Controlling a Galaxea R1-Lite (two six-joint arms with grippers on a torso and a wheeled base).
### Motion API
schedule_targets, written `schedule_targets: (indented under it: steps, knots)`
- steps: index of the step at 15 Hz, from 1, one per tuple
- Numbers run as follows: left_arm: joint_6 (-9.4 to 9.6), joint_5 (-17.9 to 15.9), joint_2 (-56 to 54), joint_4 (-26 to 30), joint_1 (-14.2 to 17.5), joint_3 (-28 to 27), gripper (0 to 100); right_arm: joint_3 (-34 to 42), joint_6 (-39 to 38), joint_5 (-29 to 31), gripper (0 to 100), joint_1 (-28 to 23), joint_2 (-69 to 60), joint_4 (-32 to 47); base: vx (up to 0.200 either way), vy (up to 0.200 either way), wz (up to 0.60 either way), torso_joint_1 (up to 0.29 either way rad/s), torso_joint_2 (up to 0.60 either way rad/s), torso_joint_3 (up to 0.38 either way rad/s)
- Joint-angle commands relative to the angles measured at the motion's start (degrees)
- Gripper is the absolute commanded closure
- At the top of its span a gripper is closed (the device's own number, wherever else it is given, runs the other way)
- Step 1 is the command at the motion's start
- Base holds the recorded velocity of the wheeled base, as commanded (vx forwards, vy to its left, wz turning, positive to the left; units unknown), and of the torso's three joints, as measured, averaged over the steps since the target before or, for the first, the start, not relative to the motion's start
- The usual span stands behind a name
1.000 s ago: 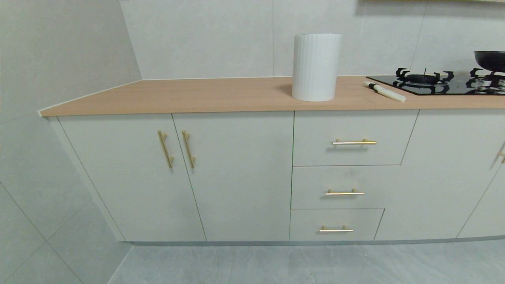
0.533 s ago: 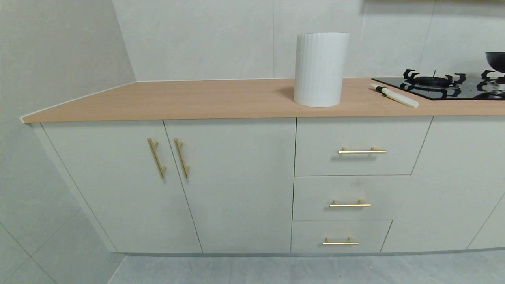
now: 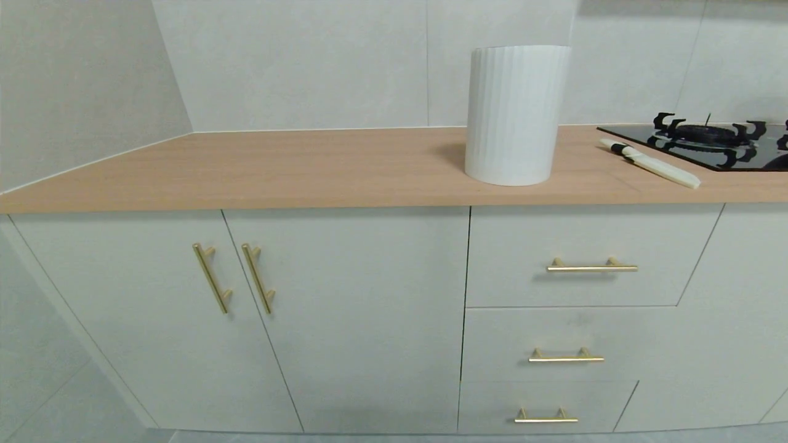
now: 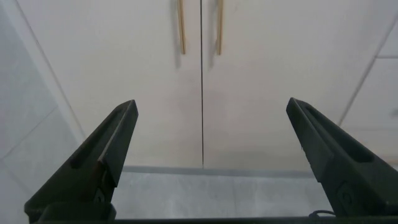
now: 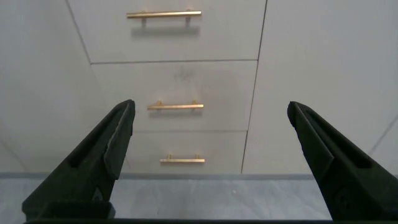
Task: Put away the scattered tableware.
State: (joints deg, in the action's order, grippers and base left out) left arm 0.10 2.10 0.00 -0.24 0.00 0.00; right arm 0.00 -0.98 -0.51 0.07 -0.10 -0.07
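I count one white utensil (image 3: 649, 163) with a dark band, lying flat on the wooden countertop (image 3: 277, 169) between a single tall white ribbed canister (image 3: 516, 114) and the black hob (image 3: 708, 144), just beside the hob's near corner and apart from the canister. Below the counter I have two cabinet doors with two upright brass handles (image 3: 212, 278) side by side, and to their right three stacked drawers, each with one horizontal brass handle (image 3: 592, 267). Compared with a second ago the whole head picture has shifted. My camera has closed in on the cabinet, so the fronts loom larger, and the dark pan that showed on the hob has slid off the right edge. The canister and utensil lie as they did relative to each other. I cannot see inside the canister from this angle, so I cannot tell what it holds. Both doors and all three drawers are closed. The left gripper (image 4: 211, 107) hangs low facing the seam between the two doors, its fingers spread wide and holding nothing. The right gripper (image 5: 211, 107) faces the drawer stack, also spread wide with nothing between its fingers.
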Motion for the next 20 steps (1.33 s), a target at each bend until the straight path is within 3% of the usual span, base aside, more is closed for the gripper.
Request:
schedule_targets:
  steps: [1,8,20]
  knots:
    - [-0.01,0.01,0.0,-0.02,0.0,0.0,0,0.0,0.01,-0.02,0,0.01,0.1,-0.01,0.2,0.0,0.0,-0.007,-0.01,-0.007]
    - [0.08,0.01,0.0,-0.02,0.0,0.0,0,0.0,-0.08,0.07,0,0.01,0.1,-0.01,0.2,0.0,0.0,0.002,0.0,0.0]
    - [-0.1,0.01,0.0,-0.02,0.0,0.0,0,0.0,0.27,-0.02,0,0.01,0.1,-0.01,0.0,0.0,0.0,0.0,0.0,0.0]
